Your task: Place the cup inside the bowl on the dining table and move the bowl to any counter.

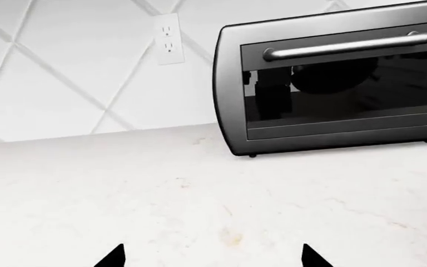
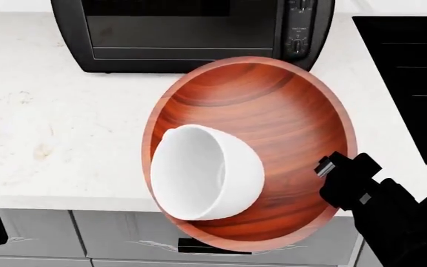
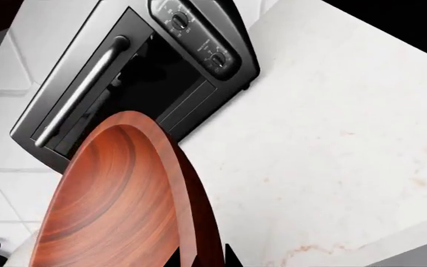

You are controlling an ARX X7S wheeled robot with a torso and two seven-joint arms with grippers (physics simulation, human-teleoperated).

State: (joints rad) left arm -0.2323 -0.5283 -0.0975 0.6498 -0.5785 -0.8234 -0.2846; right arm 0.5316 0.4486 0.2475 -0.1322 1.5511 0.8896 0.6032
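Over counter (image 2: 65,128): one bowl (image 2: 273,117), one cup (image 2: 206,172).

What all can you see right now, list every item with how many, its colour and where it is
bowl: one, reddish-brown wood, held up over the counter's front edge, tipped toward the head camera
cup: one, glossy white, lying on its side inside the bowl
counter: one, off-white marble-veined, under the bowl, grey cabinets below
toaster oven: one, black with a bar handle and knobs, at the back of the counter
wall outlet: one, white, on the tiled wall beside the oven
cooktop: one, black, set in the counter at the right
right gripper: one, black, at the bowl's right rim
left gripper: one, black, open over bare counter, nothing between its fingertips
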